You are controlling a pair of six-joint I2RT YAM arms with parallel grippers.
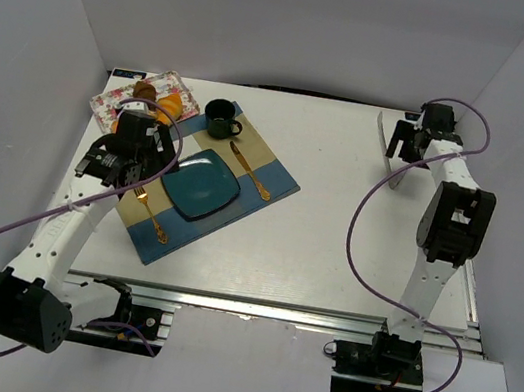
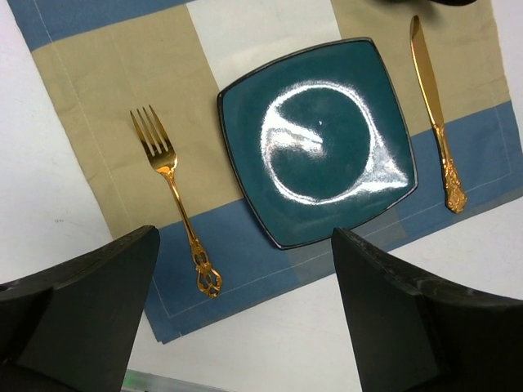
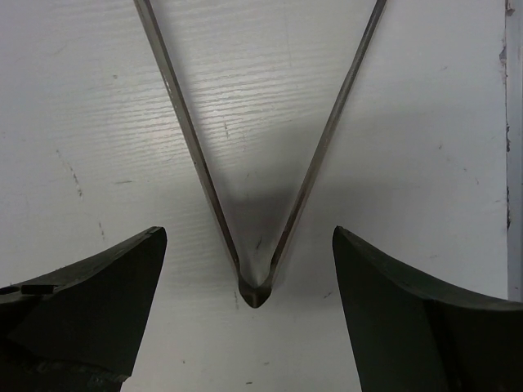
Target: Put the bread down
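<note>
The bread, a small golden-orange pastry, lies on the floral tray at the far left beside a dark brown pastry; my left wrist partly hides it. The square teal plate sits empty on the blue and tan placemat, and it fills the middle of the left wrist view. My left gripper is open and empty, hovering over the placemat's left side just short of the plate. My right gripper is open at the far right, its fingers either side of metal tongs.
A gold fork lies left of the plate and a gold knife right of it. A dark green mug stands behind the plate. The tongs lie on the table near the back right wall.
</note>
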